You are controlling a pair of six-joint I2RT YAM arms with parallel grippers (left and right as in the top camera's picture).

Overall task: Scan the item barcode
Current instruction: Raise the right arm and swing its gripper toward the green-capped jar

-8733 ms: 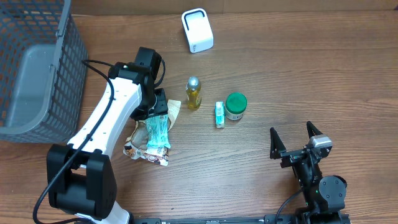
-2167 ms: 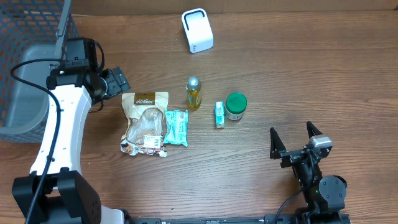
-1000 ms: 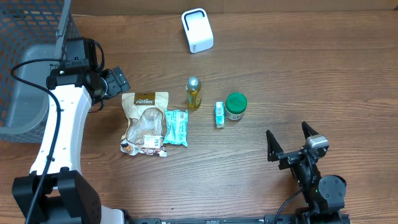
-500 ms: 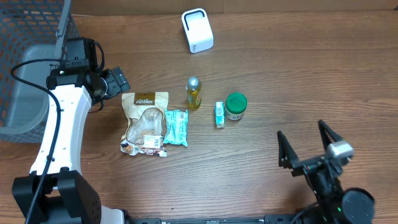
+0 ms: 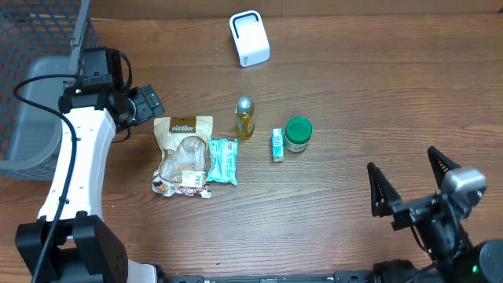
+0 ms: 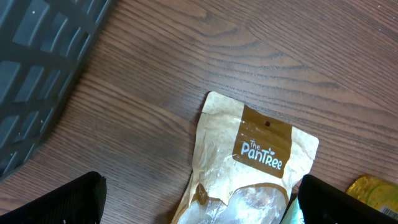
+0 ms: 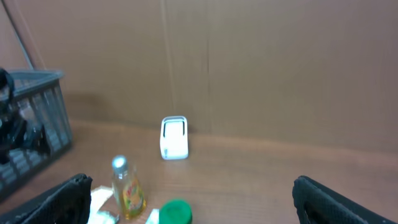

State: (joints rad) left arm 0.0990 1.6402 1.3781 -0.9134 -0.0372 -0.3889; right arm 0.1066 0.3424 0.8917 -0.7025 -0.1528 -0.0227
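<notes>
A white barcode scanner stands at the back of the table; the right wrist view has it too. The items lie mid-table: a brown snack bag, a teal packet, a yellow bottle, a small box and a green-lidded jar. My left gripper hangs open just left of the bag's top edge, and its wrist view looks down on the bag between the fingers. My right gripper is open and empty at the front right, far from the items.
A grey plastic basket fills the back left corner, close beside the left arm; it also shows in the left wrist view. A brown cardboard wall stands behind the table.
The right arm has lifted and shifted to the right, with its gripper still open. The left arm has opened its gripper and moved up and to the left; the snack bag and teal packet have shifted, and the other items have stayed put.
</notes>
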